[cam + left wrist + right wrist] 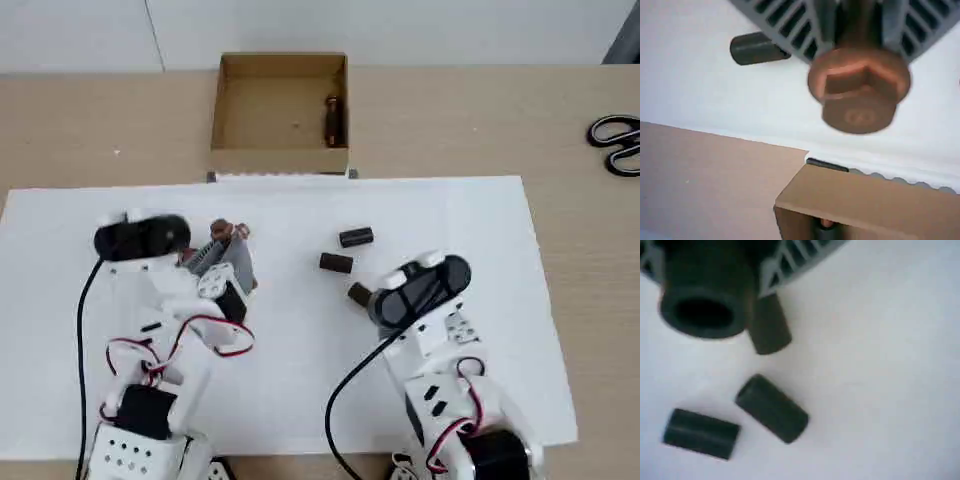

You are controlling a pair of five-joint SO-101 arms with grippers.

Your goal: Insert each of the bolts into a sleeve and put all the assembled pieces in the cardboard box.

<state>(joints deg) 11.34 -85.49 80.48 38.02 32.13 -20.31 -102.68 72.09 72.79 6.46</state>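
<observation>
Four sleeves (697,305) (769,332) (772,409) (700,434), several copper bolts (858,90), one assembled piece (333,120), one cardboard box (216,105), one pair of scissors (618,143)

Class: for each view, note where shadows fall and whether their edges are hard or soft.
High view: soft, faint shadows by the arms on the sheet. Left wrist view: the bolt's flange catches light; the box's opening is dark. Right wrist view: a soft shadow lies under each loose sleeve.

Behind my paper sheet (300,400) sits the cardboard box (228,110) (assembled piece (332,118) inside); three sleeves (336,263) lie on the sheet.
</observation>
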